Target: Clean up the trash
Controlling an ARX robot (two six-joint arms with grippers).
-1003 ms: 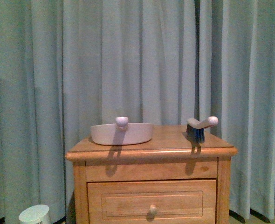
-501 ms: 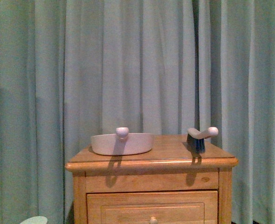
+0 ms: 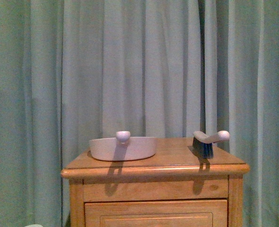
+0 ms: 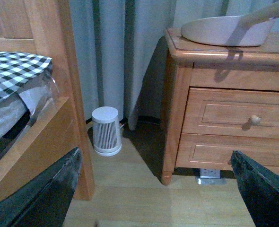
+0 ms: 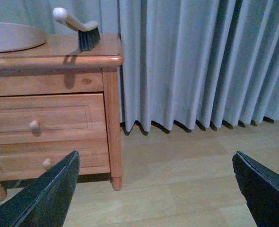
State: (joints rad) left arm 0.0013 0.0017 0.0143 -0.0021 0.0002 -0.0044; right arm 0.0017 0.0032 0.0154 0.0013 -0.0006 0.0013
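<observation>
A wooden nightstand [image 3: 153, 166] stands in front of a long grey-green curtain [image 3: 144, 66]. On its top, at the left, lies a pale dustpan [image 3: 123, 148] with the round end of its handle turned to the near side. At the right a small brush [image 3: 206, 143] stands on its dark bristles, well apart from the dustpan, with its light handle pointing to the right. In the left wrist view, the left gripper [image 4: 154, 161] is released: its two dark fingers [image 4: 45, 198] are spread wide and hold nothing. It hangs above the wooden floor [image 4: 144, 198], near the nightstand's left side. Further left there is a small white ribbed cylinder [image 4: 105, 131] on the floor, between the nightstand and a wooden bed frame [image 4: 52, 52] with black-and-white checked bedding [image 4: 12, 71]. The right gripper [image 5: 155, 158] is also released, with its fingers [image 5: 49, 194] wide apart and nothing between them. It hangs above the floor near the right side of the nightstand, whose two drawers with round knobs show there. Where the trash lies, I cannot tell from these views.
</observation>
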